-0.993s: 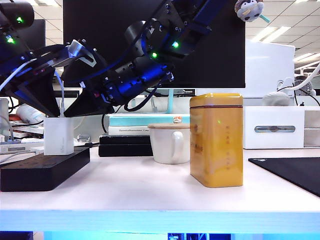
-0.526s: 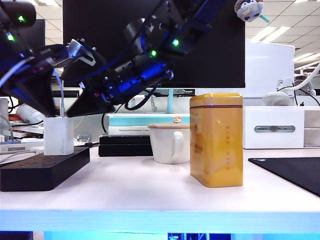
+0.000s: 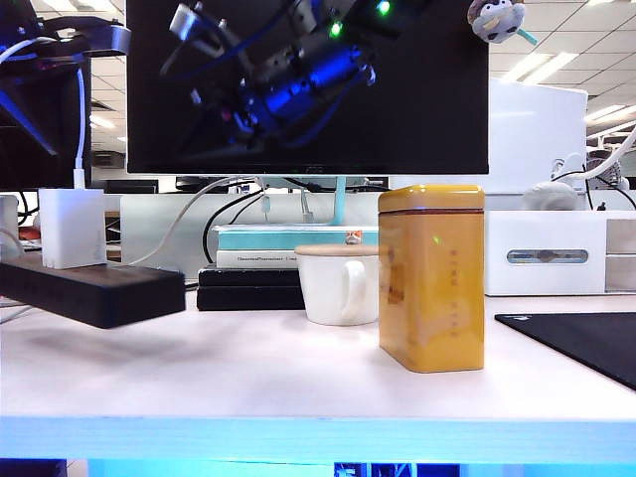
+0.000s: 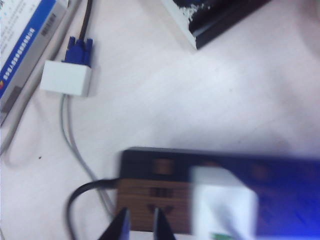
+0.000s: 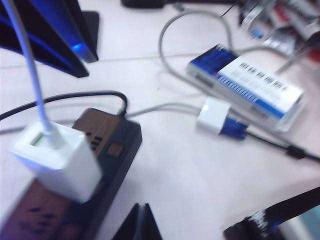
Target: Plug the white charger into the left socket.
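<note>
White charger (image 3: 72,228) sits upright in the black power strip (image 3: 94,288), plugged in near the strip's left end in the exterior view; its thin white cable (image 3: 79,124) runs straight up from the top. Which socket it occupies, I can't tell for sure. The strip's near end looks tilted and clear of the worktop (image 3: 298,378) in the exterior view.

Right wrist view: charger (image 5: 55,160) stands in the strip (image 5: 85,185), with the strip's black cord (image 5: 65,97) curling off its end.

Left gripper (image 4: 140,227): fingertips (image 4: 121,229) show a narrow gap with nothing between them, hovering above the strip (image 4: 155,192) just beside the blurred charger (image 4: 222,205).

Right gripper (image 5: 141,222): fingers pressed together, empty, above the worktop just beside the strip. In the exterior view it is up high in front of the monitor (image 3: 417,89).

Elsewhere: white mug (image 3: 338,285) and yellow tin (image 3: 431,278) mid-worktop, tin just right of the mug. Black mat (image 3: 586,348) at the far right. A white adapter with a blue connector (image 5: 220,122) lies near a blue-and-white box (image 5: 247,85), apart from the strip.
</note>
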